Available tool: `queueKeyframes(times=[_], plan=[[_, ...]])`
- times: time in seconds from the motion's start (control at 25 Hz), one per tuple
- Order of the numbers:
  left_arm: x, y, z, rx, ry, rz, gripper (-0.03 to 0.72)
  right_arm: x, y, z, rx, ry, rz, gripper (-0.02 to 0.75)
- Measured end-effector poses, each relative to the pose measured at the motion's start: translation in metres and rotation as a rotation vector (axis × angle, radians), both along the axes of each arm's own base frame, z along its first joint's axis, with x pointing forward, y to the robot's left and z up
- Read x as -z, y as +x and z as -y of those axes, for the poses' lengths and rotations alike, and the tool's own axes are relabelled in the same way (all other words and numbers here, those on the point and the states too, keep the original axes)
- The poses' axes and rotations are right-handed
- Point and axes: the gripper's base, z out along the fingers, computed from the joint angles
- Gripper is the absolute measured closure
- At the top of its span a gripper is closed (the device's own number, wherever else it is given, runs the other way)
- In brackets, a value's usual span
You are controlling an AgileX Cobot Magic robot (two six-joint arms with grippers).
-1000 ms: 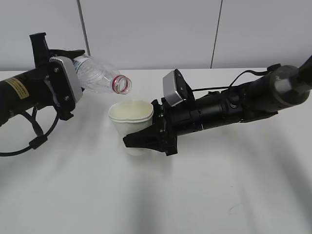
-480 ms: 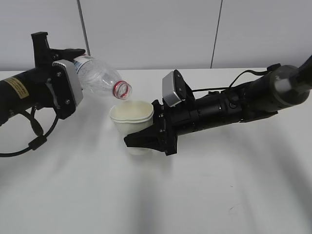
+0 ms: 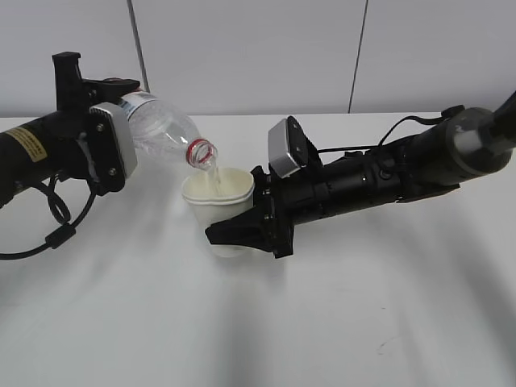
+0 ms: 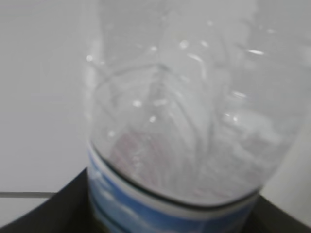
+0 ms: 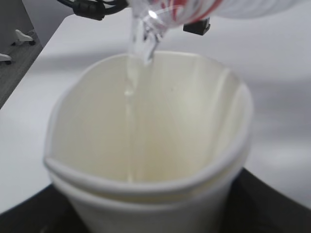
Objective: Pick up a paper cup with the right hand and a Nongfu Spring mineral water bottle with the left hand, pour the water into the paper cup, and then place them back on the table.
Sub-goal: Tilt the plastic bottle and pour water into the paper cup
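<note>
Exterior view: the left hand grips the Nongfu Spring mineral water bottle around its lower body, with the fingers closed on it. The bottle is tilted, neck down and to the right, so that its red neck ring sits just above the rim of the paper cup. A thin stream of water falls from the open mouth into the cup.

The right hand reaches in from the right and clamps the paper cup between its fingers, squeezing the rim out of round. The cup stands upright near the middle of the white table; whether its base touches the tabletop cannot be told.

Left wrist view: the clear bottle wall fills the frame, with droplets inside and the edge of a blue-and-white label band at the bottom; the gripper fingers show only as dark edges in the lower corners.

Right wrist view: the water stream runs from the bottle mouth down the cream inner wall of the cup. The cup appears as two nested rims.
</note>
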Motion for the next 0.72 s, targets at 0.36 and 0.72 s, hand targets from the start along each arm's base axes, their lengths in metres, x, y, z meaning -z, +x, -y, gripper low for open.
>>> queueKeyframes(times=[0.36,0.72], plan=[[-0.0009,0.0002,-0.0001,-0.002,-0.003,0.01,0.281,0.0014,-0.0016,0.0002,-0.02,-0.017,0.004,0.276],[-0.0021,0.0002,0.0,-0.001,-0.012,0.02,0.281,0.0017,-0.0019,0.0003,-0.024,-0.02,0.004,0.276]])
